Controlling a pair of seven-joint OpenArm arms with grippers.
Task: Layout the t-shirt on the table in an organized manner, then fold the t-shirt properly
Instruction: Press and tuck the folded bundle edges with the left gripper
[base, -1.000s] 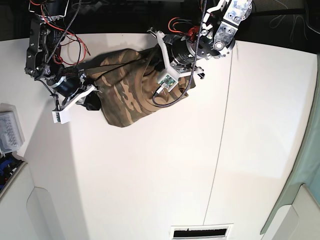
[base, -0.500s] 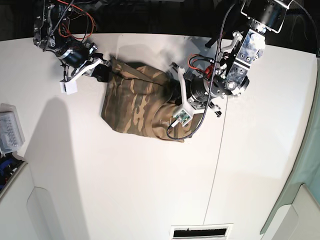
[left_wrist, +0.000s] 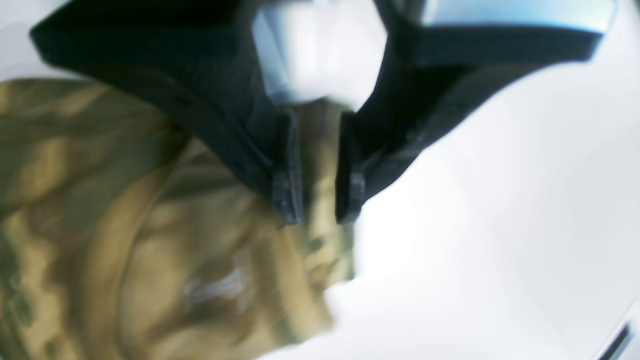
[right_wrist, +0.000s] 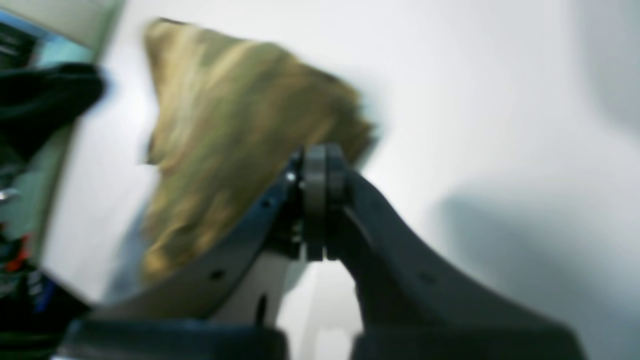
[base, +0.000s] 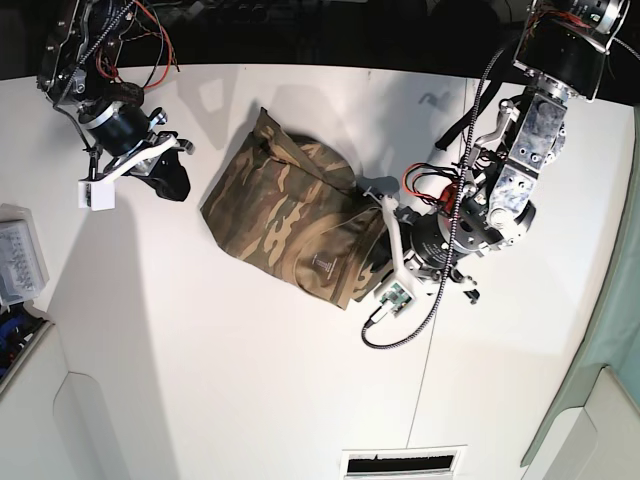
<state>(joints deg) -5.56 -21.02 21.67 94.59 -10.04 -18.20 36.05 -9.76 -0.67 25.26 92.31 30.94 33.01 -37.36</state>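
The camouflage t-shirt (base: 285, 215) lies as a folded, slightly tilted bundle on the white table (base: 250, 380). My left gripper (base: 362, 262) is at the shirt's lower right edge. In the left wrist view its fingers (left_wrist: 287, 195) stand narrowly apart with a strip of the t-shirt (left_wrist: 150, 250) pinched between them. My right gripper (base: 172, 183) hovers to the left of the shirt, apart from it. In the right wrist view the right gripper (right_wrist: 316, 200) is shut with nothing in it, and the t-shirt (right_wrist: 240, 115) lies beyond its tips.
A clear plastic box (base: 20, 265) sits at the table's left edge. A thin seam (base: 435, 330) runs down the table right of the shirt. A black cable (base: 400, 335) loops below the left wrist. A slotted vent (base: 403, 463) is at the front edge.
The left gripper has dragged the shirt down and to the right in the base view. The right gripper has come off the shirt's upper left corner and now stands apart to its left.
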